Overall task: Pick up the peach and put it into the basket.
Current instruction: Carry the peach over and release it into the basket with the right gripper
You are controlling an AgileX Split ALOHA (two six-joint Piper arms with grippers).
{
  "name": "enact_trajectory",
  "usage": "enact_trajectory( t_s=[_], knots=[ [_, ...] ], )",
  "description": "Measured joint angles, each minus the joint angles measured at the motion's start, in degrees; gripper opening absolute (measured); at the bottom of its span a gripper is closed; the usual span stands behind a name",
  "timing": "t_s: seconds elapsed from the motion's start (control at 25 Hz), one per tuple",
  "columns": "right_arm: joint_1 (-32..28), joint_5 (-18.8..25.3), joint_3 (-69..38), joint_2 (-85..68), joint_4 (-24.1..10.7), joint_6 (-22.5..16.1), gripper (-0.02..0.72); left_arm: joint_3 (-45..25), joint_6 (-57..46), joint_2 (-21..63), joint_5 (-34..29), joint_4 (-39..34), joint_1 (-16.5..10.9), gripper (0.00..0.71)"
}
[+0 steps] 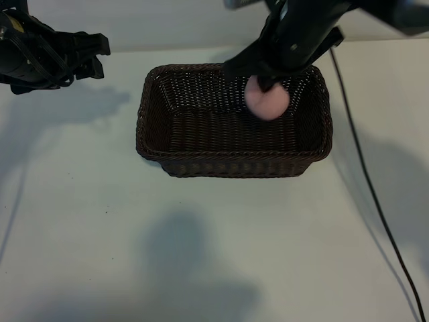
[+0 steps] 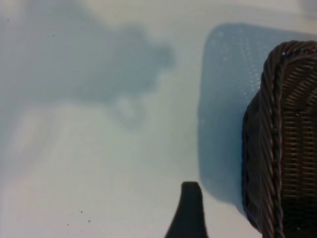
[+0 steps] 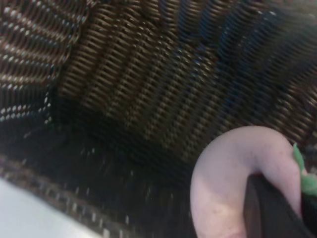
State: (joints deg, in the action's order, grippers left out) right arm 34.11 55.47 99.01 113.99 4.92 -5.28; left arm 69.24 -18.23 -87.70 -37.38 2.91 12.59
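A white table fills the view, soft shadows at seven and three o'clock; a black cable runs along its right side.

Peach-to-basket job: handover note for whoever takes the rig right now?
Right gripper: shut on the peach, over the far right part of the basket, within its rim.
Left gripper: open, holding nothing, off to the basket's far left over the table.
Done: peach picked up and carried over the basket.
Left: release the peach into the basket and pull the right arm clear. The peach is still clear of the basket floor.
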Motion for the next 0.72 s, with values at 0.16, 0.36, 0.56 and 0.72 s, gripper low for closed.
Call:
enact_trajectory(
  t_s=[0.16, 0.36, 0.56, 0.72],
  knots=[
    [0.1, -1.7, 0.0, 4.8, -0.1, 0.0, 0.064, 0.0, 0.2, 0.0, 0.0, 0.0, 0.0, 0.592],
    [0.1, -1.6, 0.0, 7.1, -0.2, 0.2, 0.127, 0.0, 0.2, 0.0, 0.0, 0.0, 0.0, 0.592],
    [0.1, 3.4, 4.1, 7.1, -0.4, 0.2, 0.323, 0.0, 0.2, 0.0, 0.0, 0.0, 0.0, 0.592],
    [0.1, 10.3, 9.9, 6.6, -1.3, 0.2, 0.475, 0.0, 0.2, 0.0, 0.0, 0.0, 0.0, 0.591]
  ],
)
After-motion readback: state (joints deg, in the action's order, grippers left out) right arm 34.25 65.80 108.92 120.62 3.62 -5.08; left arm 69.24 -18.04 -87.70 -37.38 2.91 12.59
